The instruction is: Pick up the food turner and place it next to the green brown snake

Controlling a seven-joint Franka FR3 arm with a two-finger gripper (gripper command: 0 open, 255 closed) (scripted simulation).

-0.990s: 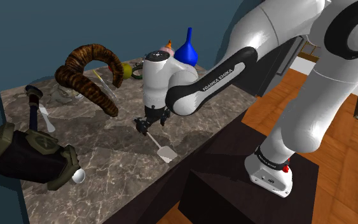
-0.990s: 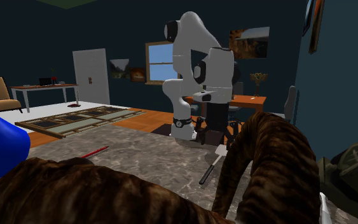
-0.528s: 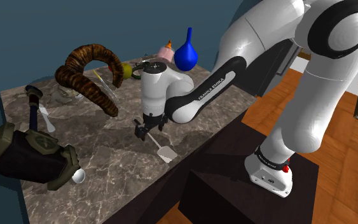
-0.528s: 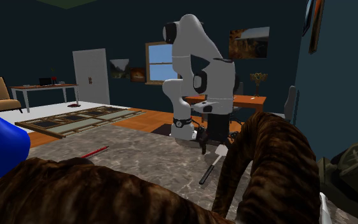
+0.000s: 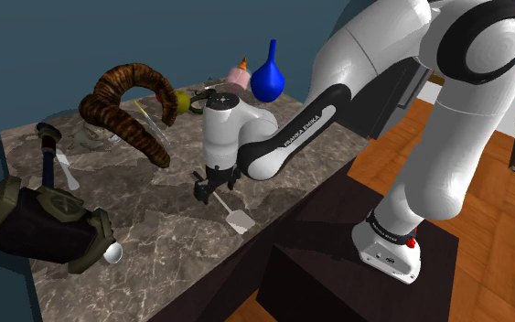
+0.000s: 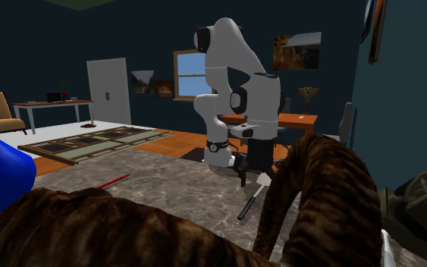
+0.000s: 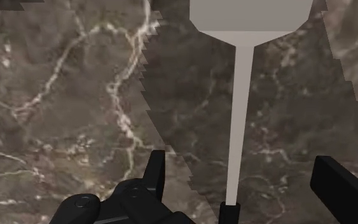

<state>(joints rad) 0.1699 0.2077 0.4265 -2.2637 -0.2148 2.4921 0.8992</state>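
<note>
1. WORKPIECE. The food turner [image 5: 239, 220], a tool with a black handle, a thin pale shaft and a flat pale blade, lies flat on the dark veined marble counter [image 5: 155, 247], near the edge that faces the dark box stand [image 5: 337, 270]. In the shoulder view the blade points toward 5 o'clock and the handle toward 11 o'clock. Lying flat, it exposes the narrow shaft to a pinch from above.

2. TARGET. The brown banded snake [image 5: 123, 101], arched in a loop, rests at 10 o'clock from the gripper in the shoulder view, well apart from the food turner. Bare counter lies between the 2, so a placing spot beside the snake appears reachable. A blue vase [image 5: 269, 78] stands at 1 o'clock from the gripper.

3. HAND STATE. The all-black 2-finger gripper [image 7: 242, 167] is spread wide. In the wrist view its 2 fingers [image 7: 155, 168] stand on either side of the shaft, close to where it joins the black handle. Neither finger touches it, so nothing is held. This straddle sets the closing direction across the shaft, which suits a firm pinch.

4. ARM POSE. The white arm [image 5: 374, 64] reaches from the stand over the counter edge, with the forearm sloping down. The hand points straight down, with the fingertips low near the counter. The step in hand is judged to be the grasp.
</note>
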